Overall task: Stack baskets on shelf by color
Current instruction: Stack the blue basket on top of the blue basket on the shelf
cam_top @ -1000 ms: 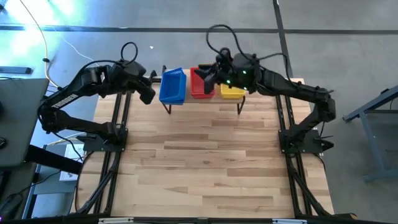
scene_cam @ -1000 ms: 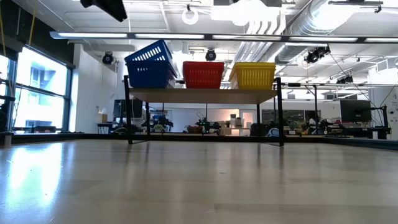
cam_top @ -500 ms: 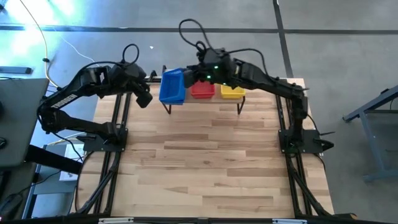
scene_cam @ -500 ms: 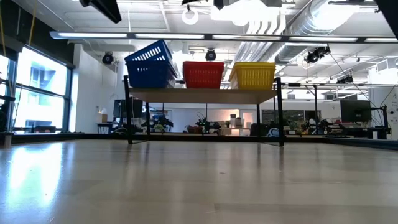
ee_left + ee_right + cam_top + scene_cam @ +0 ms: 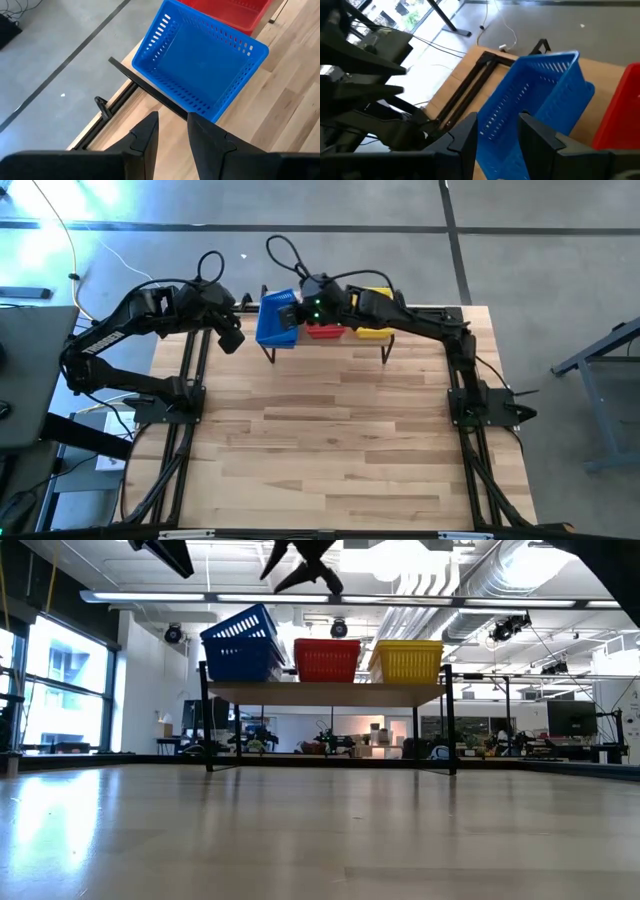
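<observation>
On the shelf (image 5: 325,693) at the table's far edge stand a blue basket (image 5: 278,320), a red basket (image 5: 322,331) and a yellow basket (image 5: 376,331), left to right. The blue basket (image 5: 240,643) sits tilted at the shelf's left end, while the red (image 5: 327,660) and yellow (image 5: 407,661) ones stand level. My right gripper (image 5: 305,570) hangs open above the gap between the blue and red baskets, touching nothing; the blue basket (image 5: 535,105) shows past its fingers. My left gripper (image 5: 232,338) is open and empty, left of the blue basket (image 5: 202,65).
The right arm (image 5: 420,330) reaches across above the yellow and red baskets. The shelf's black legs (image 5: 207,730) stand on the wooden table (image 5: 330,440), whose whole near part is bare wood. The left arm (image 5: 365,85) shows left of the blue basket.
My right gripper has swung toward the table's left along the shelf, from above the red and yellow baskets to above the blue basket's right side. It has sunk a little and rolled. The baskets have stayed where they were.
</observation>
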{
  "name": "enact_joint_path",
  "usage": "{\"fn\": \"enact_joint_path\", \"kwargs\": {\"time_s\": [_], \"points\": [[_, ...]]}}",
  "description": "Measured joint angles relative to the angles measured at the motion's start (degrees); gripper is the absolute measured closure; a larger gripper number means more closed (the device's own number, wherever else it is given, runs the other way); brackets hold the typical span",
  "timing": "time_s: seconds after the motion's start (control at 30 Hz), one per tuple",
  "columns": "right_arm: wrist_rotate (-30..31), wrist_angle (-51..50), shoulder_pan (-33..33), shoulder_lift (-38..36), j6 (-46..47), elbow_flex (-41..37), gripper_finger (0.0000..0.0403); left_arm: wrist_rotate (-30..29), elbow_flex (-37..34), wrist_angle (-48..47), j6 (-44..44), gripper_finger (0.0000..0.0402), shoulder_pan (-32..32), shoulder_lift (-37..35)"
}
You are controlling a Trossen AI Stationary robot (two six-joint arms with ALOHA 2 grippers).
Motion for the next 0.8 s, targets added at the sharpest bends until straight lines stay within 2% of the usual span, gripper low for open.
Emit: {"fn": "enact_joint_path", "kwargs": {"time_s": [0.33,0.53,0.8], "points": [[0.35,-0.75,-0.11,3.03,1.43,0.0,0.0279,0.05,0.0,0.0,-0.11,0.0308,0.01,0.01],[3.29,-3.36,-0.13,3.15,1.79,0.0,0.0279,0.18,0.0,0.0,-0.15,0.0308,0.01,0.01],[3.65,-4.43,-0.26,3.41,2.87,-0.5,0.0279,0.19,0.0,0.02,-0.57,0.0308,0.01,0.01]]}}
